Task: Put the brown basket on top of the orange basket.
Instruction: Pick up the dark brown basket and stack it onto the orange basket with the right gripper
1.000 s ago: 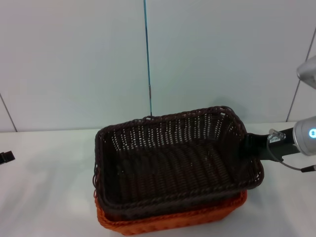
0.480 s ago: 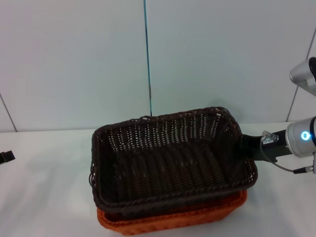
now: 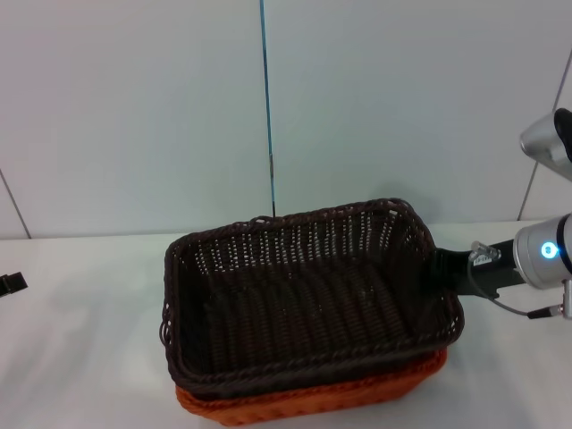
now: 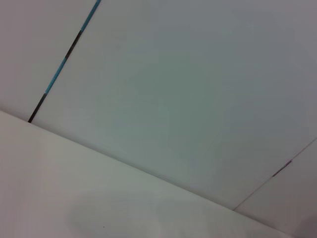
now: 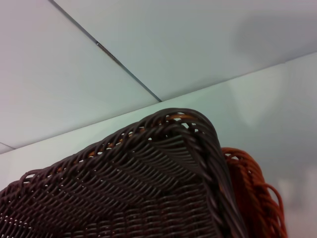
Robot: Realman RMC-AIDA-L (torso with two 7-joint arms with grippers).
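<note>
Brown basket: being lowered onto the orange basket; lower and further left than a second ago. Right end effector: at the basket's right end wall, grip state cannot be told. Counter: open on the left. Left end effector: parked at the left edge.

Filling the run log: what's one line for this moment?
right gripper: at brown basket right wall | brown basket: being lowered onto orange basket | left gripper: parked far left
</note>
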